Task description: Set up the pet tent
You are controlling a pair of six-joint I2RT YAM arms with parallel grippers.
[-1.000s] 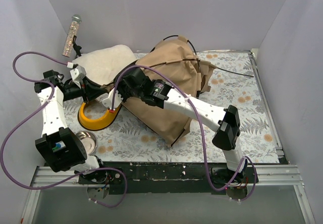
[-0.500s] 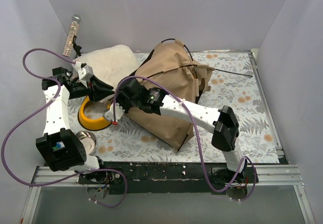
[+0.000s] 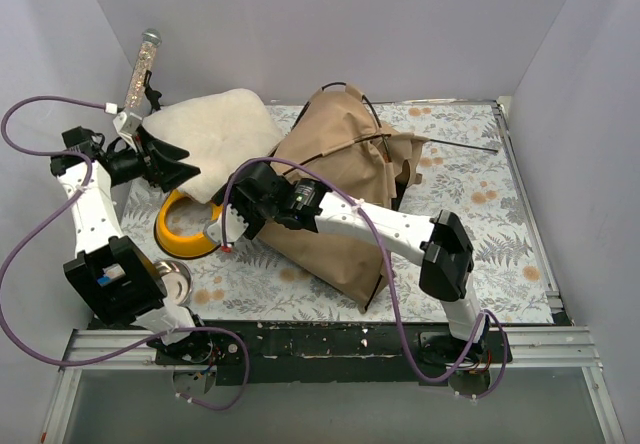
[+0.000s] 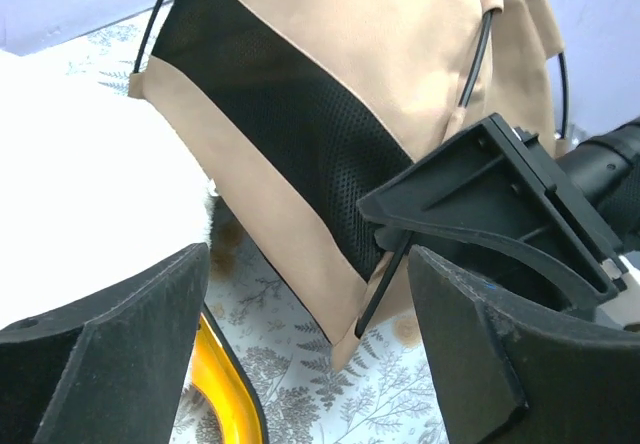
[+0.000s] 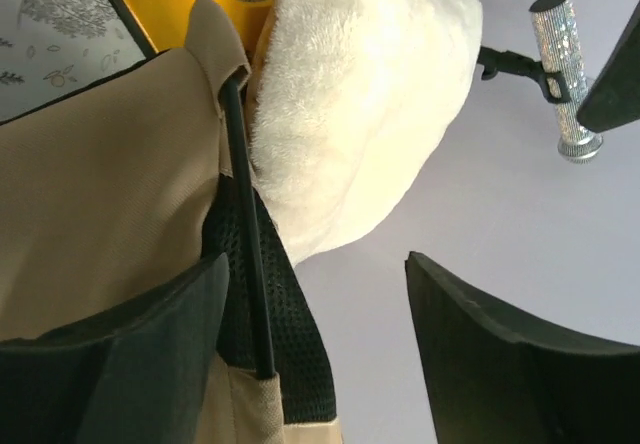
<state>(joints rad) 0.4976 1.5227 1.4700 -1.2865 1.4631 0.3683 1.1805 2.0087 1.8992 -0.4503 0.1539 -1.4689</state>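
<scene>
Pet tent (image 5: 110,174) apparently touching right end effector (image 5: 315,269)

Pet tent (image 3: 340,159) centre, cushion (image 3: 215,134) behind-left of it, bowl stand (image 3: 180,236) at its left, perhaps touching

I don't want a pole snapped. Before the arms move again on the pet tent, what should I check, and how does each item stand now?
1. Left gripper free: ok. It is open and empty.
2. Right gripper clamped on the black pole: not ok. The pole sits loose between open jaws.
3. Pet tent standing: not ok. It lies slumped.
4. Cushion clear of the tent: cannot tell. The two overlap in the right wrist view.
5. Yellow bowl stand clear of the right gripper: not ok. It is right beside it.
6. Far pole end seated: not ok. It juts out loose.
</scene>
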